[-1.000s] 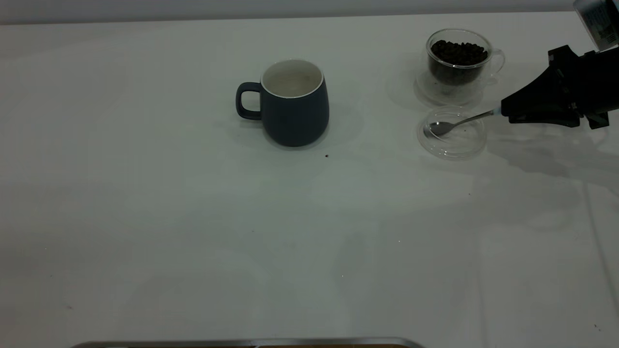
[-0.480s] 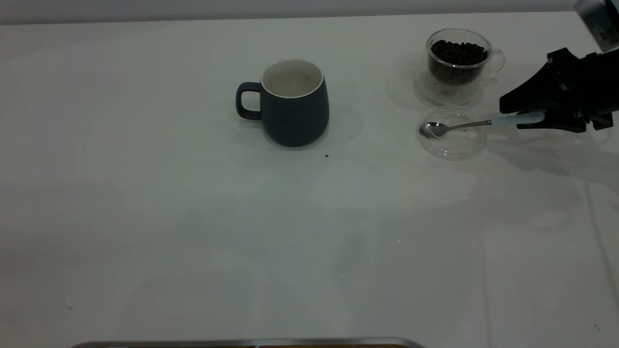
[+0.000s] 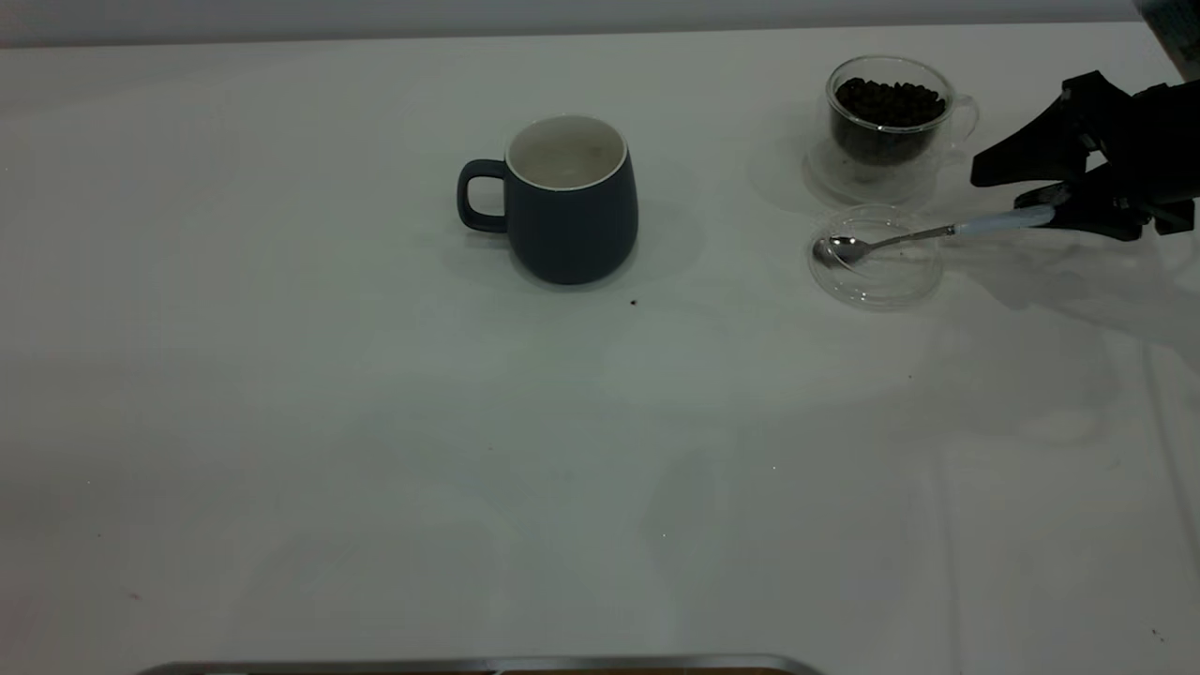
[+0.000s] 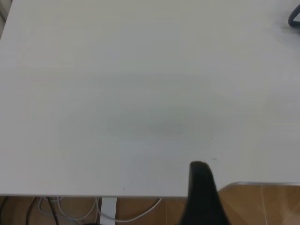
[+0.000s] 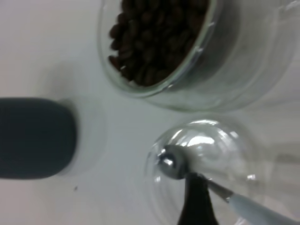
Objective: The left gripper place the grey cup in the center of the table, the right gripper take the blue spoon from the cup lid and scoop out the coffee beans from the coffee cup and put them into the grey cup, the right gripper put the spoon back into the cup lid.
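The grey cup (image 3: 567, 202) stands upright near the table's middle, handle to the left; its side shows in the right wrist view (image 5: 33, 138). The glass coffee cup (image 3: 889, 117) full of beans stands at the back right and also shows in the right wrist view (image 5: 159, 42). The clear cup lid (image 3: 877, 262) lies just in front of it. The blue-handled spoon (image 3: 900, 239) rests with its bowl (image 5: 172, 161) in the lid, handle pointing right. My right gripper (image 3: 998, 186) is open at the handle's end, its lower finger beside it. My left gripper shows only in its wrist view (image 4: 201, 187), at the table's edge.
A stray coffee bean (image 3: 633, 303) lies in front of the grey cup. A metal rim (image 3: 469, 666) runs along the near edge. The table (image 3: 281, 422) is bare on the left and in front.
My right gripper opened and let go of the spoon. The spoon now rests on the lid. The cups have not moved.
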You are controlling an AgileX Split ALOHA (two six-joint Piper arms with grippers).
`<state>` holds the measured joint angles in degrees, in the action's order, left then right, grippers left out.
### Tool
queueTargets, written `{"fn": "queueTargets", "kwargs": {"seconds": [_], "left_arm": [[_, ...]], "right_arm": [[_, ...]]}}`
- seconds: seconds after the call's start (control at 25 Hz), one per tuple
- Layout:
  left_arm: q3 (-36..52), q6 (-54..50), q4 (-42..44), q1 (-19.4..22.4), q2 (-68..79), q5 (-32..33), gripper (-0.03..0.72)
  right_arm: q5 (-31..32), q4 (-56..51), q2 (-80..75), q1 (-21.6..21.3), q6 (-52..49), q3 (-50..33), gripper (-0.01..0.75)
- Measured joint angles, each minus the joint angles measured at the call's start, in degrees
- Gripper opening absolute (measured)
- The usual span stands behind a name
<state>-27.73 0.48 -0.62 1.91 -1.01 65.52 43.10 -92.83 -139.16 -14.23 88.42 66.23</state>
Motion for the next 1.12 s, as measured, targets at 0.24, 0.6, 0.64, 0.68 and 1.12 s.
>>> {"fn": "queueTargets", "kwargs": {"seconds": [0.24,0.6,0.64,0.68,1.12], "left_arm": [[0.00,0.00,0.00,0.00,0.00,0.00,0.588],[0.00,-0.07,0.00,0.00,0.00,0.00,0.588],[0.00,-0.07,0.00,0.00,0.00,0.00,0.588],[0.00,-0.07,0.00,0.00,0.00,0.00,0.588],[0.00,-0.07,0.00,0.00,0.00,0.00,0.588]], "right_arm": [[-1.93,-6.38,0.00,0.00,4.56,0.00,0.592],[-5.76,-9.21,5.92,-0.05,10.55,-0.54,0.592],[-5.79,-8.49,7.97,-0.05,10.56,-0.97,0.592],[-5.85,-7.38,10.44,-0.05,10.56,-1.43,0.592],[0.09,27.92,53.62,-0.05,-24.20,-8.54,0.588]]}}
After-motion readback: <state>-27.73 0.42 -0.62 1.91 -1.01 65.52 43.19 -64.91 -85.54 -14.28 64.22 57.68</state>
